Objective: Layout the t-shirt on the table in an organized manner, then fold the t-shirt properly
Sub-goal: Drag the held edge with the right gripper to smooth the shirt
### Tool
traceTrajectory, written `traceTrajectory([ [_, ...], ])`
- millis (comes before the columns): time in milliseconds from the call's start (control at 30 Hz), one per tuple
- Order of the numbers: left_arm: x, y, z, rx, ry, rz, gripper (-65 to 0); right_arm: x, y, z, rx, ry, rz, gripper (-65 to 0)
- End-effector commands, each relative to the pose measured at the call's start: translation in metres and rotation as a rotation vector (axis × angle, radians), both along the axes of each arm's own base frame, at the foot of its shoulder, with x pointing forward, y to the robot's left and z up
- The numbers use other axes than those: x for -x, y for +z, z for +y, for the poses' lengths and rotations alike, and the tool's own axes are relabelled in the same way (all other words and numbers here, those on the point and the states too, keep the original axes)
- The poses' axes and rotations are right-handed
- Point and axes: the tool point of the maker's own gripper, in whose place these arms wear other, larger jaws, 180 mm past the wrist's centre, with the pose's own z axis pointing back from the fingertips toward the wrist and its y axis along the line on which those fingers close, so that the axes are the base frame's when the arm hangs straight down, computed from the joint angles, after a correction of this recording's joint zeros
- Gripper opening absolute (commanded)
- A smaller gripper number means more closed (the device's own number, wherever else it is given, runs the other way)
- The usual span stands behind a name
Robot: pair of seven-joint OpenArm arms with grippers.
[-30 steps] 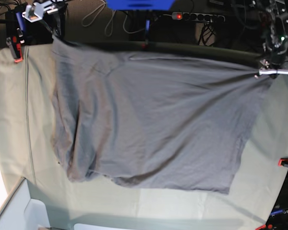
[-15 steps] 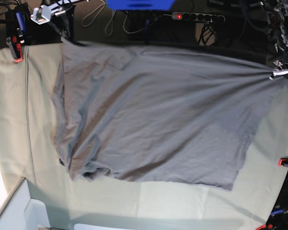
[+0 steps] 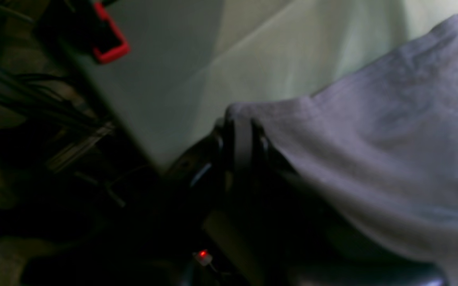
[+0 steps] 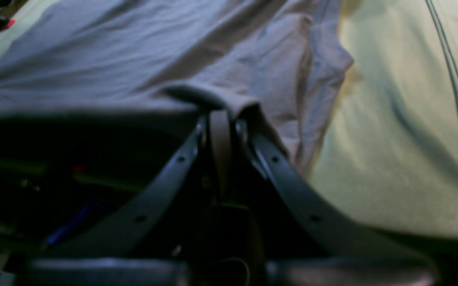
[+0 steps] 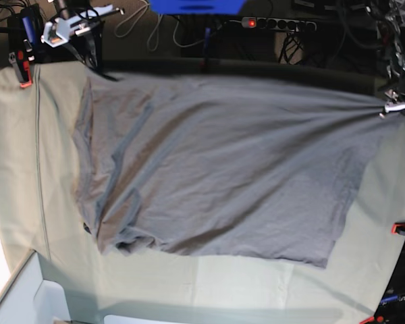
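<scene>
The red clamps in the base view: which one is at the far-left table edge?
The red clamp beside the right gripper; the others sit at the right edge.

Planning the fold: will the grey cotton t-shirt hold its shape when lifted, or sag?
Likely floppy: the grey cotton t-shirt is creased between its two pinched corners. Its near hem lies rumpled, so it should sag wherever unsupported. It probably drags rather than slides on the pale green table cloth.

One t-shirt (image 5: 216, 169), one table (image 5: 20, 169), two end effectors (image 5: 98, 67) (image 5: 381, 108)
</scene>
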Motion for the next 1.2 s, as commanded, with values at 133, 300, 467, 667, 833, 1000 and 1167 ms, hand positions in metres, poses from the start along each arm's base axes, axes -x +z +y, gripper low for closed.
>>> traceTrajectory([
  [133,-0.006,0.012,0.009,-0.047,0.005,-0.027,-65.0,-0.011,-0.009,-0.007,0.02,0.018,0.032,-65.0],
  [300,-0.005,0.01,0.01,-0.045,0.007,-0.022,-65.0,-0.03,0.005,-0.008,0.049,0.032,-0.008,-65.0],
  [467,-0.005,0.01,0.01,-0.045,0.007,-0.022,-65.0,-0.012,0.004,0.013,0.013,0.072,0.021,-65.0],
  [667,-0.004,0.01,0.01,-0.044,0.007,-0.022,-65.0,0.028,-0.018,0.058,-0.076,0.165,0.143,-65.0],
  [833,-0.005,0.01,0.01,-0.045,0.007,-0.023,-65.0,0.039,-0.024,0.061,-0.08,0.177,0.185,-49.3],
  [1000,-0.005,0.01,0.01,-0.045,0.007,-0.023,-65.0,0.047,-0.025,0.051,-0.055,0.191,0.204,-33.1],
  [1167,-0.005,0.011,0.009,-0.042,0.007,-0.027,-65.0,0.054,-0.027,0.029,-0.014,0.15,0.224,-30.2],
])
